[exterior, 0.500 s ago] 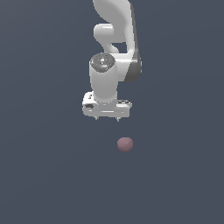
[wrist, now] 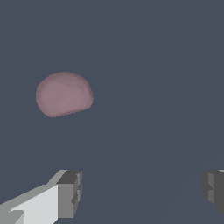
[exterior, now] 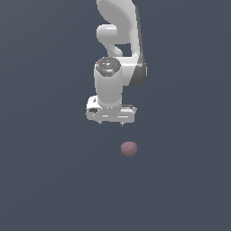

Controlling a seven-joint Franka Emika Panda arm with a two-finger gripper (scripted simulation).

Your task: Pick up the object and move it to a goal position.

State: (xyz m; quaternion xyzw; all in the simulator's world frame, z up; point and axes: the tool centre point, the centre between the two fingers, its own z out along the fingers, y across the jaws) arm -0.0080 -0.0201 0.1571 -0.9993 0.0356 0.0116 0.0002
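A uniform dark grey-blue ground (exterior: pixel 45 180) fills both views and carries no markings. The white Franka Panda arm (exterior: pixel 118 49) enters from the top of the exterior view, its upper links curving down to a rounded wrist housing with a dark cap, below which the broad white hand body sits level and crosswise. The gripper (exterior: pixel 111 124) points straight down; in the exterior view only the short tips of its fingers show under the hand body, one toward the exterior view's left and one toward its right. In the wrist view the two grey fingertips (wrist: pixel 70 192) stand far apart near opposite edges of the picture, with bare ground between them, so the jaws are spread wide and hold nothing; neither finger touches any object. The pink ball (exterior: pixel 129 149) (wrist: pixel 64 94), a small, smooth, matte dusty-pink to maroon sphere, lies below the gripper in the exterior view and slightly toward the exterior view's right of the gripper's midline, clearly apart from the fingertips. In the wrist view the ball appears beyond the fingertips and is offset toward one finger rather than centred in the gap. The ball is narrower than the white hand body above it. Whether the ball rests on the ground cannot be told.
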